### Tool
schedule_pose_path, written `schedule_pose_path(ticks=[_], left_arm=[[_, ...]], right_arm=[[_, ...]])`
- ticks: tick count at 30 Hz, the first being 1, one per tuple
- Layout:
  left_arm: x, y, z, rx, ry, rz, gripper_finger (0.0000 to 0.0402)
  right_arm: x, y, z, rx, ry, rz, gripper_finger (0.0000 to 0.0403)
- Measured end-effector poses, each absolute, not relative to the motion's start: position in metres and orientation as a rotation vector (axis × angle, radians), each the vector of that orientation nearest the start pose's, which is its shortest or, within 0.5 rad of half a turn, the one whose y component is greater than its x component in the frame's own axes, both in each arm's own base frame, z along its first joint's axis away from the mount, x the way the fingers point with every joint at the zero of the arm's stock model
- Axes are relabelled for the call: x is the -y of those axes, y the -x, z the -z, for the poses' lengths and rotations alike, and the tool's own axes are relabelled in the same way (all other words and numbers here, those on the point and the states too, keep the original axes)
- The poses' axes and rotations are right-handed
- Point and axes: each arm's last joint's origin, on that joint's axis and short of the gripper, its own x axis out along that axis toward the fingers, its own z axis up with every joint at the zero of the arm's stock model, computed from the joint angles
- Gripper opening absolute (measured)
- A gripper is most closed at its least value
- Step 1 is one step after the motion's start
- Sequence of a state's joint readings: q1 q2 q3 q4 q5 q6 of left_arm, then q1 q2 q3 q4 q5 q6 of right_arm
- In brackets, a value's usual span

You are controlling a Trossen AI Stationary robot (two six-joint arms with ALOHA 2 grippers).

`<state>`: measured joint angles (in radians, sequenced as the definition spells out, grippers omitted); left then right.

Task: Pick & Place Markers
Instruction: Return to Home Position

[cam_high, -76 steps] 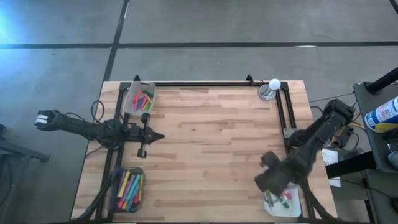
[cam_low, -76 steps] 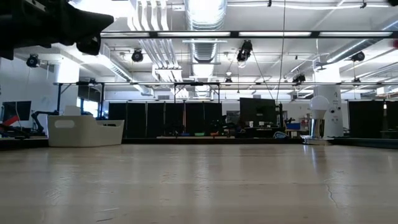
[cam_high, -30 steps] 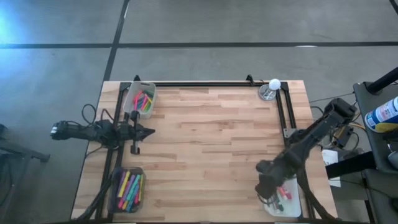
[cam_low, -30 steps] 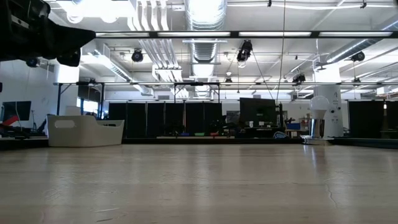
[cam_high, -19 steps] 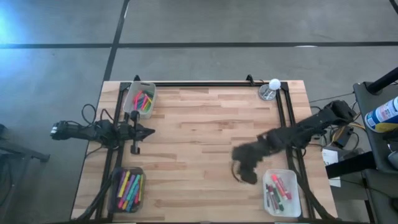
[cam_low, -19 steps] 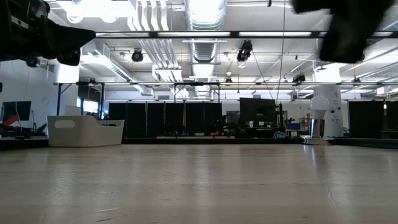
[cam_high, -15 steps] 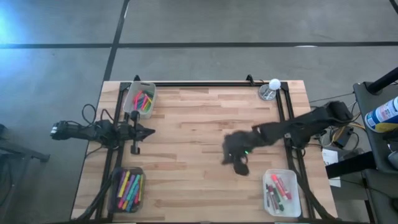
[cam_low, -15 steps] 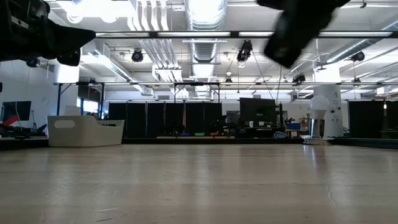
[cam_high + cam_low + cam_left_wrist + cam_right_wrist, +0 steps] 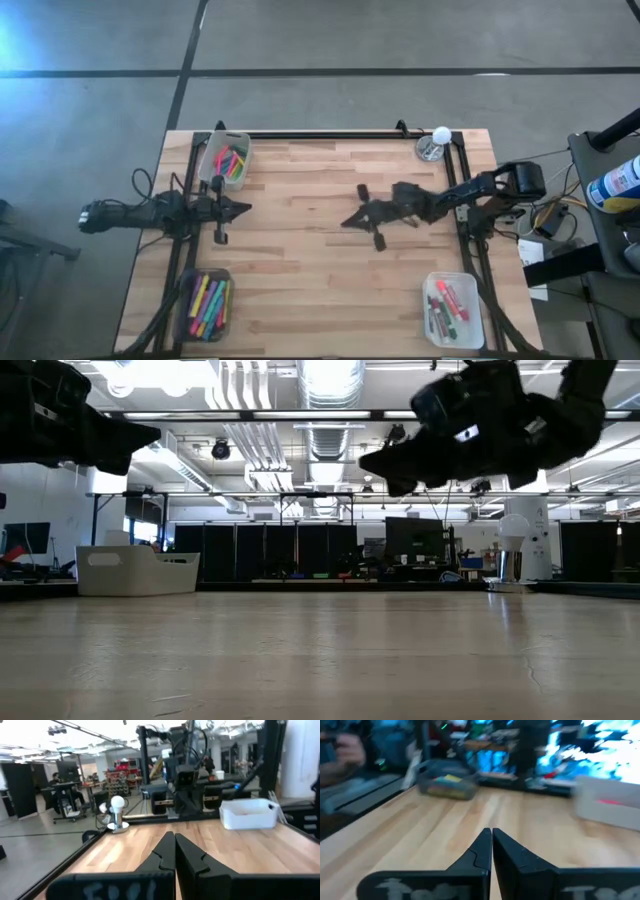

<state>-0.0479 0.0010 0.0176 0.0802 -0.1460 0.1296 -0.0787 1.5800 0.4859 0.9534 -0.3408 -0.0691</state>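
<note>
Above the surface (image 9: 320, 290), the right tool (image 9: 348, 221), fingers together, has swung clear of the white bin (image 9: 453, 276) behind it; the left tool (image 9: 243, 209), also together, has shifted slightly lower.

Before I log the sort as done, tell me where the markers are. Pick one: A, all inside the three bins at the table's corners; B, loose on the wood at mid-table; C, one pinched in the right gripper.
A: the high view shows the markers only inside the bins, none loose on the table, and the right gripper shut on nothing above mid-table.
</note>
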Motion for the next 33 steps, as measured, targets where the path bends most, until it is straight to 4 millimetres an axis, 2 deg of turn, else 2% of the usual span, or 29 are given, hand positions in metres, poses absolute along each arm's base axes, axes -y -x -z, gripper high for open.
schedule_pose_path(ticks=[6, 11, 15, 18, 24, 28, 33], left_arm=[[-0.009, -0.096, -0.177, 0.120, -0.084, -0.111, 0.0000], [-0.019, -0.094, -0.184, 0.181, -0.083, -0.212, 0.0000], [-0.025, -0.092, -0.187, 0.215, -0.071, -0.190, 0.0000], [-0.030, -0.090, -0.185, 0.206, -0.037, -0.229, 0.0000], [-0.036, -0.089, -0.178, 0.130, 0.001, -0.293, 0.0000], [-0.037, -0.090, -0.171, 0.063, 0.009, -0.302, 0.0000], [-0.037, -0.090, -0.169, 0.042, 0.015, -0.311, 0.0000]], right_arm=[[0.028, -0.240, -0.162, -0.044, 0.049, -0.124, 0.0008], [0.031, -0.209, -0.174, 0.035, 0.089, -0.026, 0.0008], [0.037, -0.181, -0.184, 0.120, 0.119, 0.032, 0.0008], [0.045, -0.163, -0.188, 0.118, 0.149, 0.103, 0.0008], [0.055, -0.137, -0.191, 0.062, 0.130, 0.189, 0.0008], [0.051, -0.120, -0.178, 0.082, 0.130, 0.212, 0.0008], [0.051, -0.110, -0.177, 0.069, 0.124, 0.255, 0.0008]])
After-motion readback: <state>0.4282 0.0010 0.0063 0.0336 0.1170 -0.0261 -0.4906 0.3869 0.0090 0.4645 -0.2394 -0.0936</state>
